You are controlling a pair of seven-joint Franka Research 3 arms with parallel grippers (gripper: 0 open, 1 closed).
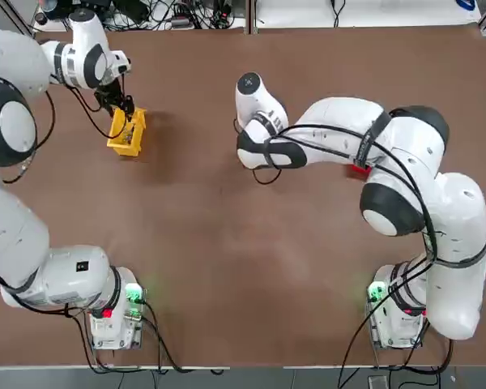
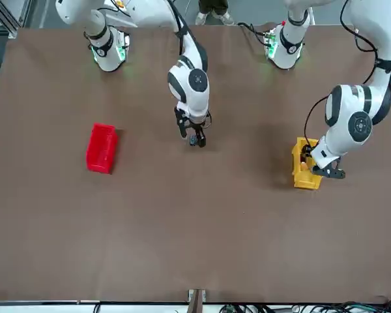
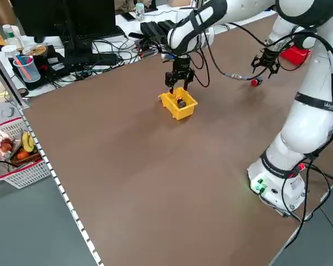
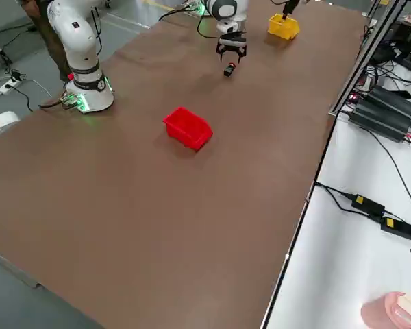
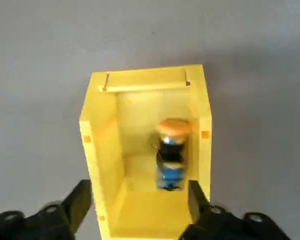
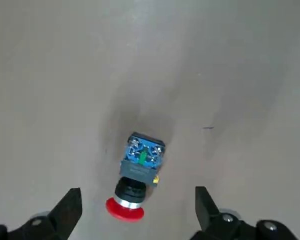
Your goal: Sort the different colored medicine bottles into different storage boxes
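We judge the task half done — the small push button with the orange-yellow cap already lies inside the yellow open-top plastic box, beneath our left pincer, whose fingers stand apart, empty. The red-capped push button lies on the brown bench, untouched between our right pincer's wide-spread fingers — the red plastic box sits well apart.

Robotics lab: brown test table, cable-strewn bench, monitors.

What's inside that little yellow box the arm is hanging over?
The yellow box holds one small push button with an orange-yellow cap, lying against one side wall. The left end effector hangs open above it. Nothing else shows inside; the floor under the button is hidden.
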